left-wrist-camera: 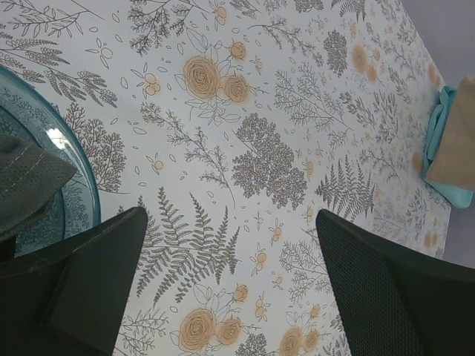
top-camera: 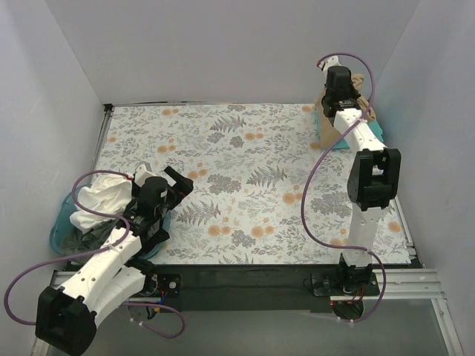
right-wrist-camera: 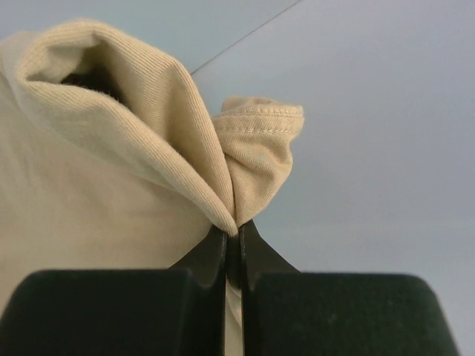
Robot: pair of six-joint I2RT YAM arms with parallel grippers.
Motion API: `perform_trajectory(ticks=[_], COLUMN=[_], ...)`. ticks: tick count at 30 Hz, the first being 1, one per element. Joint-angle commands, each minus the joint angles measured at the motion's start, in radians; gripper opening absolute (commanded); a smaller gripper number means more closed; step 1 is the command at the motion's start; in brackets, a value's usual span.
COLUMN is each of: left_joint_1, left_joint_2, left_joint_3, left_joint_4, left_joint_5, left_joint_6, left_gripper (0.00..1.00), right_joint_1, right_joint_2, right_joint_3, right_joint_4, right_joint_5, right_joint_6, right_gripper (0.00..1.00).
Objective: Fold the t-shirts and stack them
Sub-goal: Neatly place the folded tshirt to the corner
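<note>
Right gripper [right-wrist-camera: 232,241]: jaws pressed together on a pinch of the tan shirt [right-wrist-camera: 111,170]; a hemmed edge of the cloth stood up just above the fingertips and a rounded fold rose to the left of them; the grip was firm in the right wrist view.

Tan shirt, position: raised at the far right corner of the table [top-camera: 245,170], close to the back wall; its lower part hung down to the teal shirt [left-wrist-camera: 442,113], which lay on the table at that same corner; in the left wrist view the tan cloth covered the middle of the teal one, with teal showing at both ends.

Left gripper [left-wrist-camera: 230,297]: fingers spread wide apart, with nothing between them; it hung over the flowered table cover just beside the blue basket [top-camera: 59,230] at the near left.

White shirt [top-camera: 104,194]: heaped in the basket, bunched and unfolded, rising above the rim; a dark grey cloth [left-wrist-camera: 30,174] lay in the basket as well; whether it was a separate garment could not be told.
</note>
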Motion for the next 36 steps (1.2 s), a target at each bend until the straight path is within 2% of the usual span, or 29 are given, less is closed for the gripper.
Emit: perform_trajectory(ticks=[1,17,18,19,20,21,22,25,29,36], left_joint_1=[-0.002,-0.002,-0.002,-0.002,-0.002,-0.002,-0.002,-0.002,-0.004,-0.002], left_joint_2=[0.011,0.058,0.055,0.055,0.055,0.054,0.057,0.061,0.051,0.049], left_joint_3=[0.025,0.042,0.040,0.042,0.040,0.043,0.047,0.069,0.086,0.129], left_joint_4=[-0.005,-0.006,-0.006,-0.006,-0.003,-0.003,-0.005,-0.029,-0.038,-0.055], left_joint_5=[-0.032,-0.041,-0.042,-0.044,-0.044,-0.045,-0.050,-0.056,-0.050,-0.010], left_joint_6=[0.013,0.028,0.028,0.028,0.028,0.028,0.037,0.039,0.040,0.024], left_gripper=[0.98,0.98,0.98,0.98,0.98,0.98,0.98,0.98,0.98,0.98], right_joint_1=[-0.019,-0.116,-0.151,-0.156,-0.159,-0.165,-0.168,-0.166,-0.159,-0.067], right_joint_2=[0.050,0.275,0.293,0.303,0.310,0.324,0.327,0.294,0.170,-0.172], right_joint_3=[0.068,0.220,0.226,0.240,0.245,0.254,0.260,0.252,0.133,-0.168], right_joint_4=[0.054,0.054,0.054,0.054,0.054,0.056,0.057,0.056,0.054,0.006], right_joint_5=[-0.001,-0.057,-0.052,-0.043,-0.025,-0.017,-0.011,-0.018,-0.132,-0.208], right_joint_6=[0.023,0.131,0.134,0.147,0.151,0.157,0.173,0.188,0.263,0.424], right_gripper=[0.01,0.01,0.09,0.25,0.61,0.85,0.98,0.98,0.98,0.98])
